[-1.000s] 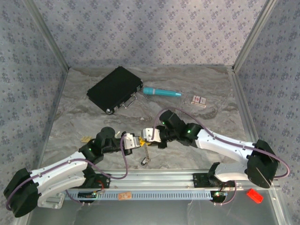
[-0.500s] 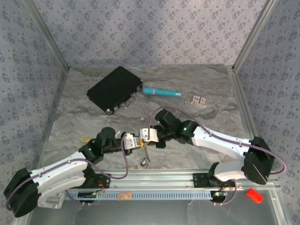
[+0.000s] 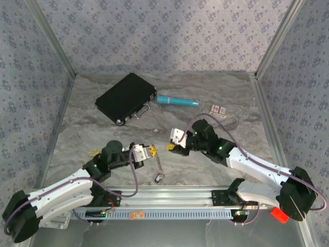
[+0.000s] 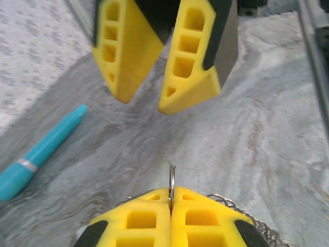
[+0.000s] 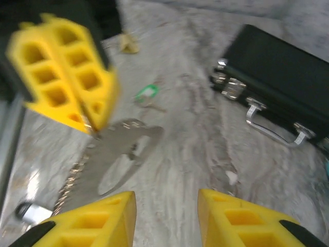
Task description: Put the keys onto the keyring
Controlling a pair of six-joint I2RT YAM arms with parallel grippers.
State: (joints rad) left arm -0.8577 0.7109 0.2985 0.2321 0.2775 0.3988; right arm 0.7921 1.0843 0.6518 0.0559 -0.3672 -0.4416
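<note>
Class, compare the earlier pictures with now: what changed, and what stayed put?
The right gripper pulled back rightward from the left gripper and opened. The left gripper stays shut on the keyring; the black case and teal pen are unmoved.

keyring (image 3: 160, 165) in front of case (image 3: 126, 96)

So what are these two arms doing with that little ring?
The left gripper is pinching the thin keyring edge-on, holding it up with its chain dangling toward the table. The right gripper faces it a little way off, with its jaws open and nothing in them. A green-headed key lies on the table, not yet threaded onto the ring.
</note>
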